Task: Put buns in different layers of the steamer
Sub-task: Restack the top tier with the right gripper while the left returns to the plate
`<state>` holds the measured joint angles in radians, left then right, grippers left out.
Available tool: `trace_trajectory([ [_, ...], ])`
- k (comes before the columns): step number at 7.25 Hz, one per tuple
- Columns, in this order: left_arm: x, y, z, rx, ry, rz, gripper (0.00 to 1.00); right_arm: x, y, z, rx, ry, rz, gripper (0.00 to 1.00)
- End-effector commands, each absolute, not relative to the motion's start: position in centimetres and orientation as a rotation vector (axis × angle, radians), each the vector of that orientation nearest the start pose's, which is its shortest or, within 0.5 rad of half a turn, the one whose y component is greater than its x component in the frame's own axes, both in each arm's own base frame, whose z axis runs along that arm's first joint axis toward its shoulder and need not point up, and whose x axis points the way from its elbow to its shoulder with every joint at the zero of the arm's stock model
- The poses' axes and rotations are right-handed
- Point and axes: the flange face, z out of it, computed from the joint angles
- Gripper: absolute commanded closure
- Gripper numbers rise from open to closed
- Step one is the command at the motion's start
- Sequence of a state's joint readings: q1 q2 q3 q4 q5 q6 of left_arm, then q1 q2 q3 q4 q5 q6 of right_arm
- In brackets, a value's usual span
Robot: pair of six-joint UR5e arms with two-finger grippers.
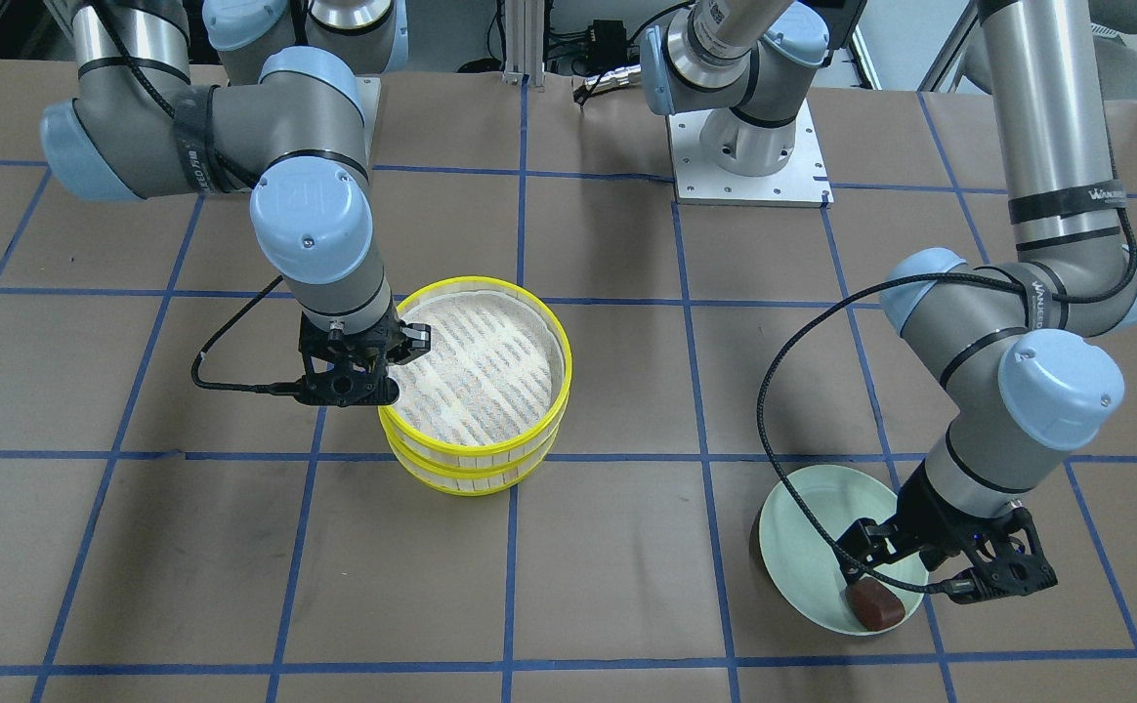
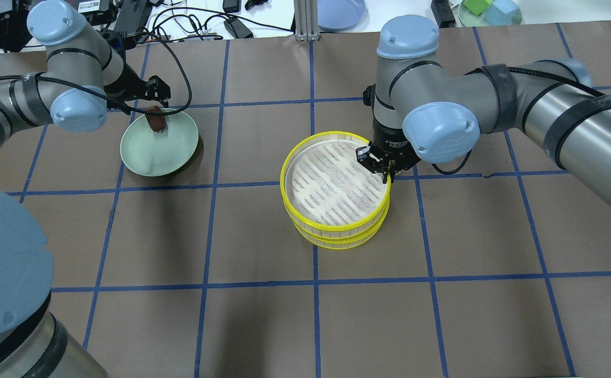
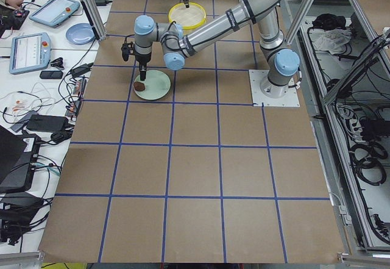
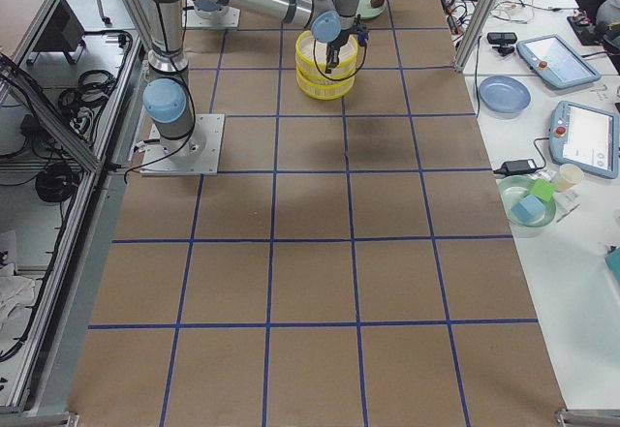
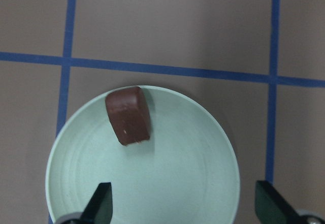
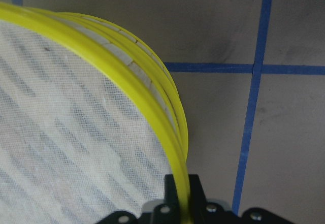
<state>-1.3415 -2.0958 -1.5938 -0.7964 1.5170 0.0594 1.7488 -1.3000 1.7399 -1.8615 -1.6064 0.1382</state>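
Two yellow-rimmed steamer layers stand stacked mid-table, the top layer (image 1: 551,327) on the lower layer (image 1: 471,480). The top layer's striped liner is bare. My right gripper (image 1: 402,344) is shut on the top layer's rim (image 6: 127,61), one finger inside and one outside. The dark reddish-brown bun (image 5: 128,115) lies near the edge of the pale green plate (image 5: 177,173). My left gripper (image 5: 185,206) hangs open well above the plate, beside the bun (image 1: 876,603) and not touching it. The cream-white bun is not in view.
The arm bases' mounting plate (image 1: 749,156) stands at the robot's side of the table. A blue plate (image 2: 339,13), tablets and cables lie on the bench beyond the table's far edge. Blue tape lines grid the brown table.
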Motion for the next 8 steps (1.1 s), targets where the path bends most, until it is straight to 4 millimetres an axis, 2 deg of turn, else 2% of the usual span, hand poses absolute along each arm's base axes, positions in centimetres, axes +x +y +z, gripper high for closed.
trace_trajectory([
  [1,2.9,-69.2,21.4,-0.312,3.123,-0.386,0.02,22.3,-51.9,27.8,-0.105,3.224,0.211,1.0],
  [2,3.0,-69.5,20.5,-0.31,3.126,-0.372,0.13,22.2,-51.8,27.2,-0.105,3.224,0.211,1.0],
  [3,3.1,-70.2,19.9,-0.308,3.128,-0.37,0.41,22.1,-51.7,26.8,-0.109,3.231,0.222,1.0],
  [4,3.1,-70.3,19.1,-0.313,3.134,-0.354,0.59,22.1,-51.7,26.8,-0.109,3.235,0.224,1.0],
  [5,3.2,-70.4,18.9,-0.316,3.135,-0.35,0.97,22.1,-51.6,26.8,-0.107,3.236,0.229,0.18],
  [6,3.2,-70.4,19.0,-0.313,3.135,-0.35,1.0,22.0,-51.4,27.1,-0.105,3.236,0.251,0.0],
  [7,3.1,-70.4,19.8,-0.319,3.135,-0.367,1.0,22.1,-52.1,29.2,-0.105,3.235,0.168,0.0],
  [8,2.6,-70.2,21.4,-0.327,3.169,-0.391,1.0,22.1,-52.6,35.0,-0.101,3.221,0.035,0.0],
])
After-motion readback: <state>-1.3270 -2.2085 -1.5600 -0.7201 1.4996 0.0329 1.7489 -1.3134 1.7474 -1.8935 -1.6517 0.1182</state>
